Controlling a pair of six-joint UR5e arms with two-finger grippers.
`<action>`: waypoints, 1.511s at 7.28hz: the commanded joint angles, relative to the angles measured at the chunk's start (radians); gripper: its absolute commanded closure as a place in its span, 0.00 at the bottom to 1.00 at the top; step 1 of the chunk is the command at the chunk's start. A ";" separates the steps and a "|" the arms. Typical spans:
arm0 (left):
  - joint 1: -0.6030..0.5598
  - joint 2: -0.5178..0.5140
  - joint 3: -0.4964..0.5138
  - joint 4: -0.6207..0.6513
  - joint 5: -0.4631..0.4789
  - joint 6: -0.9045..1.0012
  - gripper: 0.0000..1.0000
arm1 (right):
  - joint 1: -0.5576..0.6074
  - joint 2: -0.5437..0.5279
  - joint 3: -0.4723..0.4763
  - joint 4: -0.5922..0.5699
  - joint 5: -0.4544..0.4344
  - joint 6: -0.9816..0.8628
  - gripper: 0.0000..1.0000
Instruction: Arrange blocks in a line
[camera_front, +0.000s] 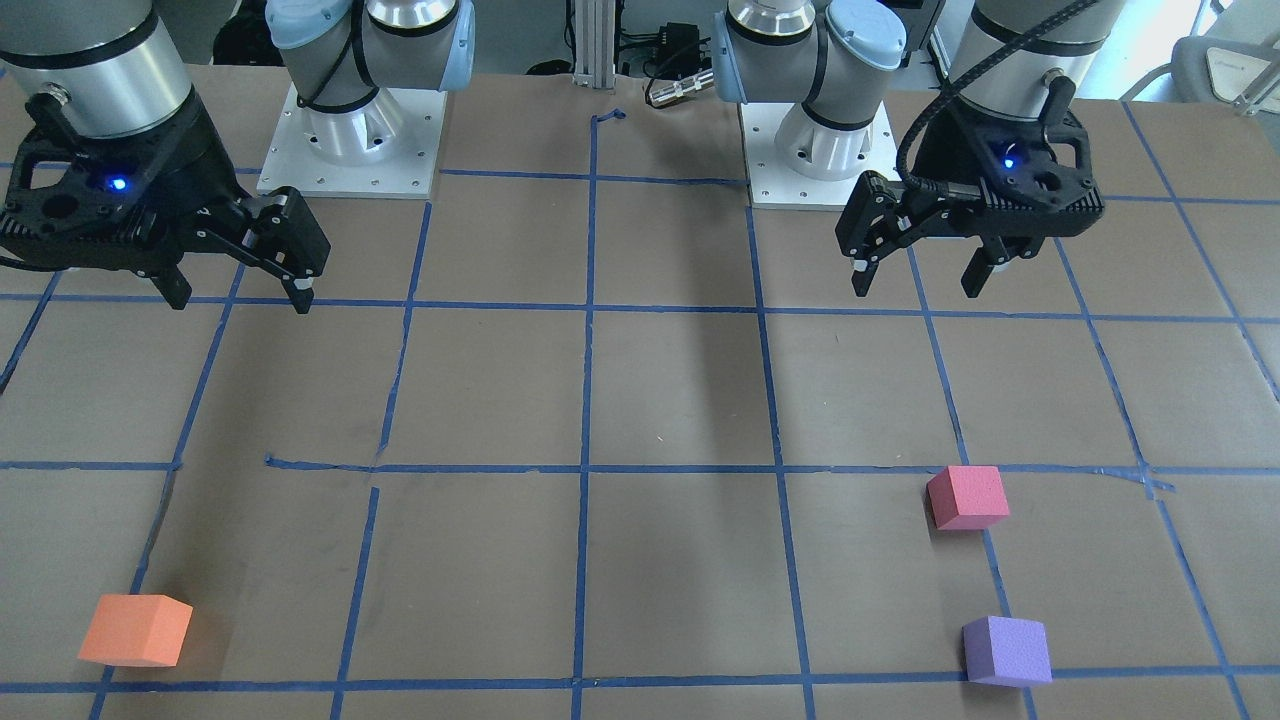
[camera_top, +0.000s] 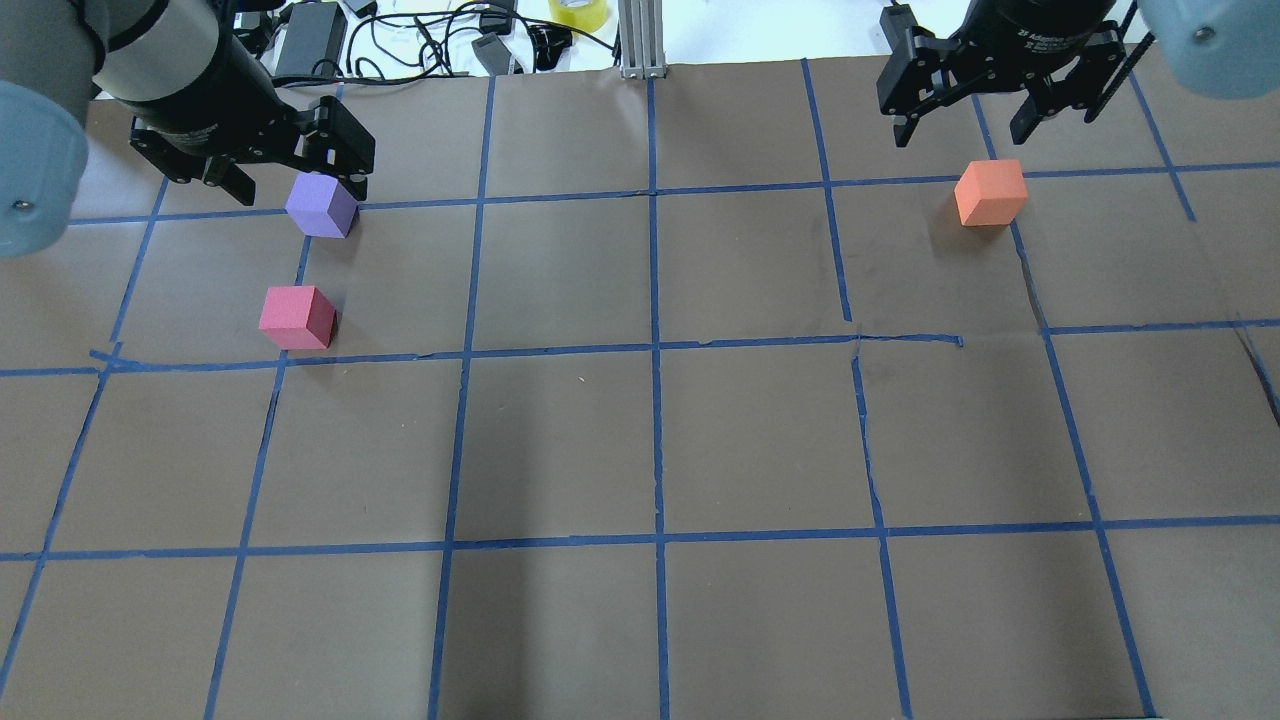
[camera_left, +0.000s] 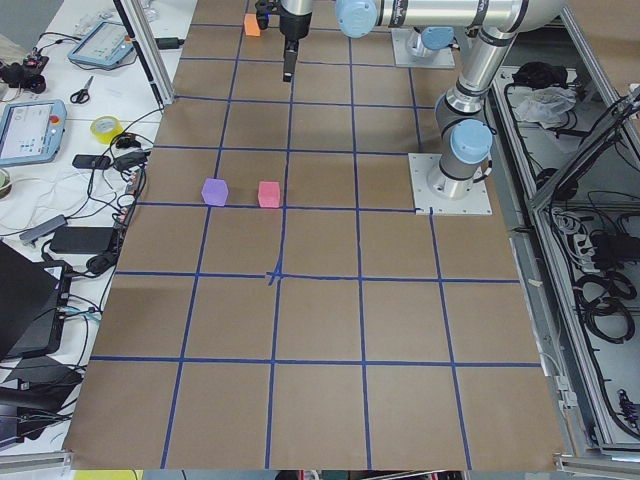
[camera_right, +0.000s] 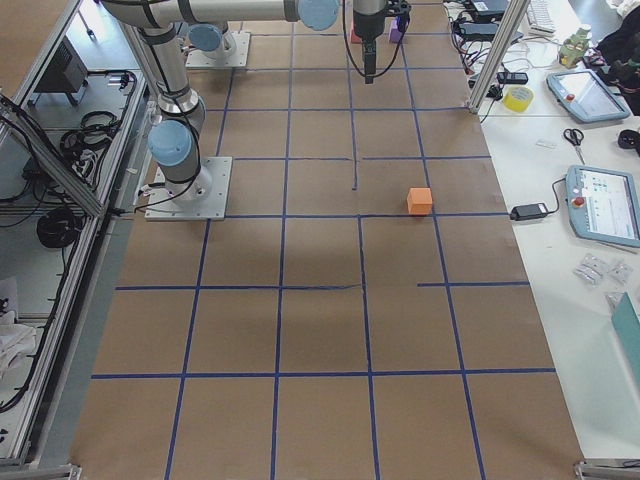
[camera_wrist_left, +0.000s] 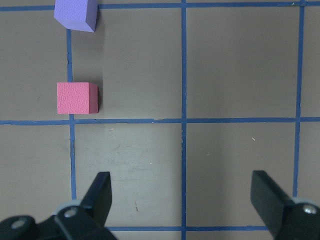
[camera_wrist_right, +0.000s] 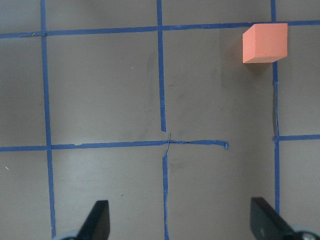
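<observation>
Three foam cubes lie apart on the brown table. The orange block (camera_front: 135, 628) (camera_top: 990, 192) (camera_wrist_right: 265, 43) is on the robot's right side. The pinkish-red block (camera_front: 967, 496) (camera_top: 296, 317) (camera_wrist_left: 76, 98) and the purple block (camera_front: 1006, 650) (camera_top: 320, 204) (camera_wrist_left: 75, 15) lie close together on the robot's left side, not touching. My left gripper (camera_front: 916, 288) (camera_wrist_left: 184, 200) is open and empty, held above the table, on the robot's side of those two. My right gripper (camera_front: 240, 300) (camera_wrist_right: 182, 222) is open and empty, held high, well apart from the orange block.
Blue tape lines (camera_top: 655, 350) mark a grid on the brown paper. The two arm bases (camera_front: 350, 140) (camera_front: 815, 140) stand at the robot's edge. Cables and a tape roll (camera_top: 578, 12) lie beyond the far edge. Tablets and scissors (camera_right: 600, 200) lie on a side bench.
</observation>
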 joint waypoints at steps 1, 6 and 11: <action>0.002 -0.001 -0.006 0.002 -0.001 0.002 0.00 | 0.001 0.001 0.001 0.001 -0.001 -0.004 0.00; 0.000 0.005 -0.004 -0.077 0.000 0.000 0.00 | -0.001 0.002 0.001 -0.003 -0.001 -0.004 0.00; 0.002 0.000 -0.014 -0.077 -0.006 0.002 0.00 | 0.001 0.001 0.004 0.007 -0.007 -0.004 0.00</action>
